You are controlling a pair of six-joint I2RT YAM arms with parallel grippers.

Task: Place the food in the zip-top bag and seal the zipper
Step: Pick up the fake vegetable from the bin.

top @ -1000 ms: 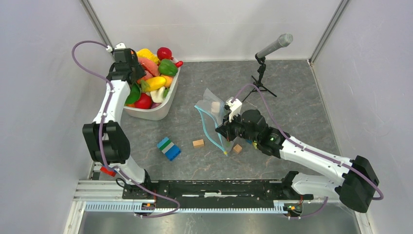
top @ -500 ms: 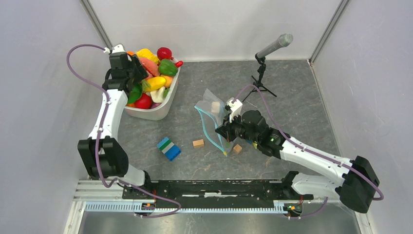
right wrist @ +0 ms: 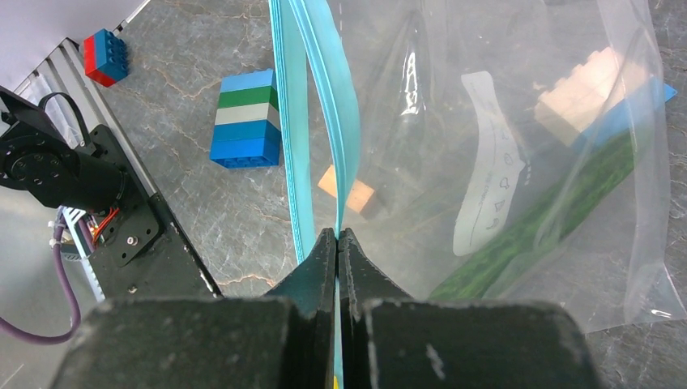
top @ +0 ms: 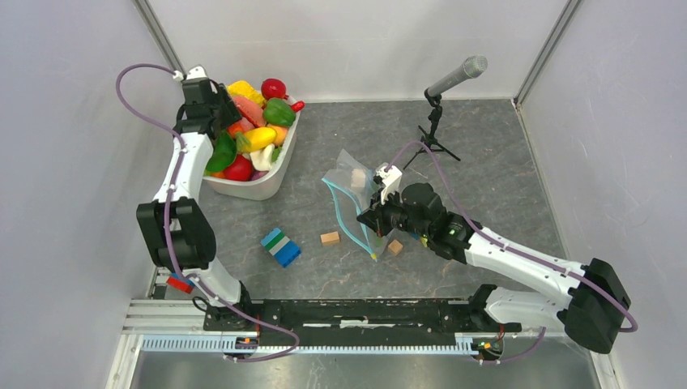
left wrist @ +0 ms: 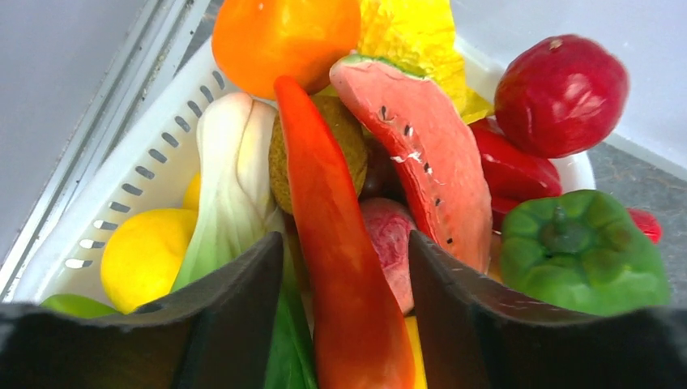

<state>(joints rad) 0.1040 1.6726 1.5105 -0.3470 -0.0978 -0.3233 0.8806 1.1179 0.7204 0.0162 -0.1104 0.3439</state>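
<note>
**Left hand open over the food; right hand closed on the zipper**

Left hand (left wrist: 344,267): fingers (left wrist: 235,316) spread apart, poised over the white tub (top: 267,188). The food is piled in that tub, directly below and ahead of this hand. A long red chili (left wrist: 340,243) lies between the two fingers, with a gap visible on each side. Just off the left finger are a white-and-green bok choy (left wrist: 235,170) and a yellow lemon (left wrist: 146,255). Ahead of the fingertips is an orange (left wrist: 283,32). A watermelon slice (left wrist: 421,154) sits above the right finger, and further right are a green pepper (left wrist: 579,247) and a dark red round fruit (left wrist: 561,93).

Between the two hands, on the tabletop (top: 486,146): a blue-green-white block stack (top: 280,247) and a tan cube (top: 330,238).

Right hand (right wrist: 336,239): jaws pressed together on the zipper (right wrist: 312,105), pinching the blue strip partway along its length. The strip runs straight ahead from the fingertips. The zip-top bag (right wrist: 518,162) spreads ahead and to the right of this hand. A pale tan block and a dark green strip show through the plastic. A second tan cube (top: 394,247) lies close beside this hand.
</note>
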